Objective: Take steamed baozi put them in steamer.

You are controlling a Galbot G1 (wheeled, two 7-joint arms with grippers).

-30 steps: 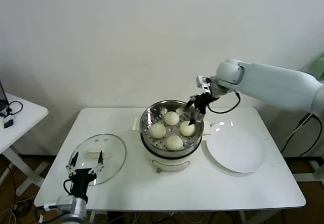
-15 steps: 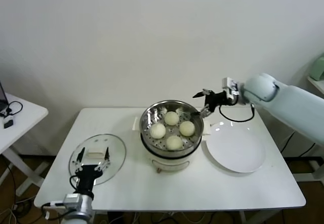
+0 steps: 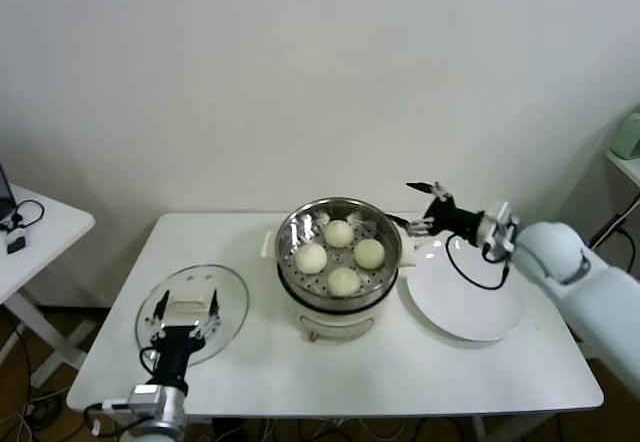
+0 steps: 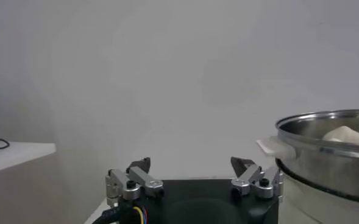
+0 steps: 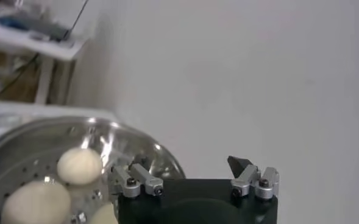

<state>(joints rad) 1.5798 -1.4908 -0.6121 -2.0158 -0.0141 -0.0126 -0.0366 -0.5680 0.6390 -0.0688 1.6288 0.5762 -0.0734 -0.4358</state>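
Right gripper [image 3: 428,207] spread wide and empty beside the steamer [image 3: 339,250] above a white plate [image 3: 467,297], white counter [image 3: 330,362] against a pale wall, four baozi [image 3: 343,281] inside the steamer, left gripper [image 3: 182,320] open over a glass lid [image 3: 193,312]

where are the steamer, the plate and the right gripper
steamer [image 3: 290,224], head view, shiny left rim of the basket
plate [image 3: 470,302], head view, bare white middle
right gripper [image 3: 423,207], head view, midway between the open fingertips, above the plate's far edge
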